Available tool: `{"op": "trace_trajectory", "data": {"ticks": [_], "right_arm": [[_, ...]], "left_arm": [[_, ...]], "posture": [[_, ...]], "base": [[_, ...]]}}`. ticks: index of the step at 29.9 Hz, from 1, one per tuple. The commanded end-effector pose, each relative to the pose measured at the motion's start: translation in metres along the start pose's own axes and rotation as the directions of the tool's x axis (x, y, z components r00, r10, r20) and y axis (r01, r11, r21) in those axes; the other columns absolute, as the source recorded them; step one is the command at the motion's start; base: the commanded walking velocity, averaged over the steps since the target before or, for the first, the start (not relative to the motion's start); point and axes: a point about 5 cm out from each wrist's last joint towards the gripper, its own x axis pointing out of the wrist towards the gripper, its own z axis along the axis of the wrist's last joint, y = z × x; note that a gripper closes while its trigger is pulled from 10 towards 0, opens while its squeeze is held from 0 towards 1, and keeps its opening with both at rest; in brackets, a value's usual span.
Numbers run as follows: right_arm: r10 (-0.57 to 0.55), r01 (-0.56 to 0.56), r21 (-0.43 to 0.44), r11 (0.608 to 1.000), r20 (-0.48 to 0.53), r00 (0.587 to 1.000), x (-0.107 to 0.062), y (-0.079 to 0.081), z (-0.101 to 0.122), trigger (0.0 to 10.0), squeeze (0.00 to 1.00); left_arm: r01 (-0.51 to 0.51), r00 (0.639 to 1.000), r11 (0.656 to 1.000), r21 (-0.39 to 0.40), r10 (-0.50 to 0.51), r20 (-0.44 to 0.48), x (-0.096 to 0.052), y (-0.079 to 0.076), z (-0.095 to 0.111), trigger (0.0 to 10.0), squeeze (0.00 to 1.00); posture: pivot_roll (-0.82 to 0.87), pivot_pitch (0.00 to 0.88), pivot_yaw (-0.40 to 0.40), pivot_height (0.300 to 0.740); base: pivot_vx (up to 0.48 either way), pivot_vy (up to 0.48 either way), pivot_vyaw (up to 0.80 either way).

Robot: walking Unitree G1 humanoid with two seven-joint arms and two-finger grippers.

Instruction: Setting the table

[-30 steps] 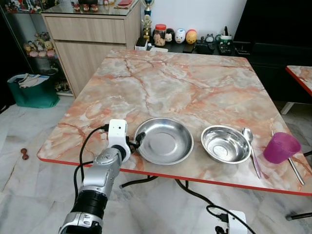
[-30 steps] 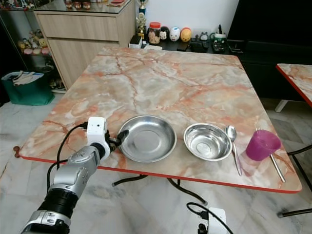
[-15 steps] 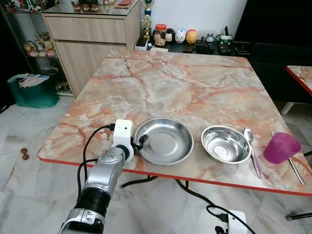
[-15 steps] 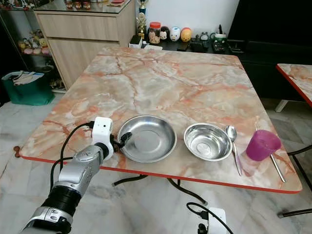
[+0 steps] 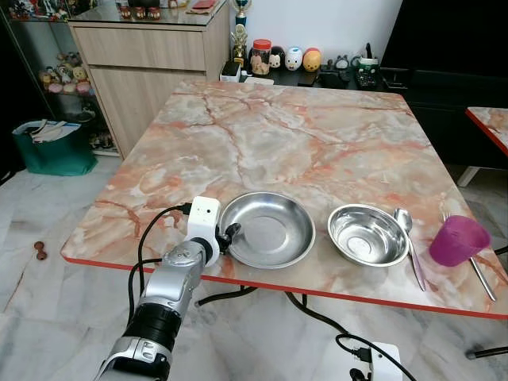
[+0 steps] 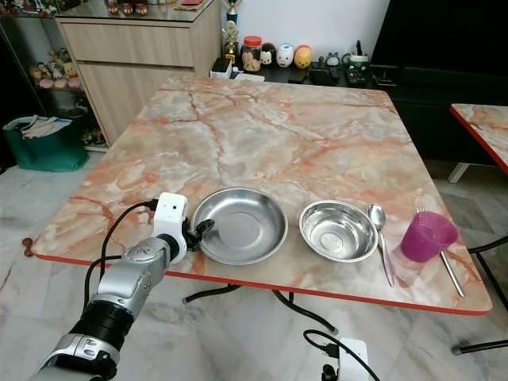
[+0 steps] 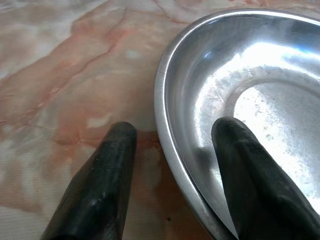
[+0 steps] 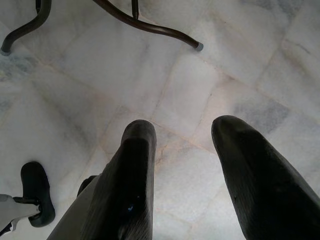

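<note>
A wide steel plate (image 5: 267, 228) lies near the front edge of the marble table (image 5: 278, 135). To its right are a steel bowl (image 5: 367, 234), a spoon (image 5: 409, 238), a purple cup (image 5: 458, 240) and a thin metal utensil (image 5: 479, 276). My left gripper (image 5: 228, 235) is at the plate's left rim. In the left wrist view the gripper (image 7: 175, 135) is open and straddles the plate's rim (image 7: 165, 115), one finger on the table and one inside the plate. My right gripper (image 8: 182, 130) hangs open over the floor.
A wooden cabinet (image 5: 151, 55) and a green bag (image 5: 51, 147) stand at the back left. Figurines and jars (image 5: 286, 58) line a low shelf behind the table. Another table's corner (image 5: 492, 123) shows at the right. Cables (image 5: 317, 317) and table legs (image 8: 145, 22) lie below.
My left gripper has barely moved and is still at the plate's left rim. The dishes have not moved.
</note>
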Motion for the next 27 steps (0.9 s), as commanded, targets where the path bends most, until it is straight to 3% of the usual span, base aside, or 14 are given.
{"op": "trace_trajectory", "data": {"ticks": [1,9,19,20,22,23,24,27], "right_arm": [[0.001,-0.001,0.005,1.0,-0.002,1.0,0.0,0.001,0.0,10.0,0.0],[0.002,-0.002,0.005,1.0,-0.004,1.0,0.0,0.001,0.0,10.0,0.0],[0.009,-0.009,0.004,1.0,-0.013,1.0,0.0,0.002,-0.002,10.0,0.0],[0.011,-0.011,0.004,1.0,-0.014,1.0,0.0,0.002,-0.002,10.0,0.0],[0.011,-0.011,0.005,1.0,-0.015,1.0,0.0,0.002,-0.002,10.0,0.0],[0.013,-0.013,0.005,1.0,-0.015,1.0,0.0,0.003,-0.002,10.0,0.0],[0.013,-0.013,0.005,1.0,-0.016,1.0,0.0,0.003,-0.002,10.0,0.0],[0.014,-0.014,0.009,1.0,-0.017,1.0,0.0,0.003,-0.002,10.0,0.0]], "left_arm": [[0.004,1.0,1.0,0.017,-0.004,-0.017,0.002,0.0,0.002,0.0,0.0],[0.009,1.0,1.0,0.013,-0.009,-0.008,0.002,0.001,0.007,0.0,0.0],[0.025,0.999,0.998,0.065,-0.023,-0.034,0.002,0.001,0.011,0.0,0.0],[0.035,0.998,0.996,0.078,-0.031,-0.047,0.002,0.0,0.012,0.6,0.0],[0.041,0.998,0.996,0.084,-0.037,-0.051,0.002,0.0,0.012,0.6,0.0],[0.05,0.997,0.994,0.096,-0.044,-0.059,0.002,-0.001,0.013,9.5,0.0],[0.053,0.997,0.994,0.101,-0.046,-0.062,0.002,-0.001,0.014,10.0,0.0],[0.068,0.995,0.99,0.125,-0.057,-0.086,0.002,-0.002,0.014,10.0,0.0]], "posture": [[0.06,0.0,-0.049,0.711],[0.07,0.0,-0.049,0.711],[0.07,0.0,-0.04,0.711],[0.07,0.0,-0.039,0.711],[0.07,0.0,-0.039,0.711],[0.07,0.0,-0.037,0.711],[0.07,0.0,-0.035,0.711],[0.07,0.0,-0.034,0.711]], "base": [[0.0,0.0,0.0],[0.0,0.0,0.0],[0.0,0.0,0.0],[0.0,0.0,0.0],[0.0,0.0,0.0],[0.0,0.0,0.0],[0.0,0.0,0.0],[0.0,0.0,0.0]]}}
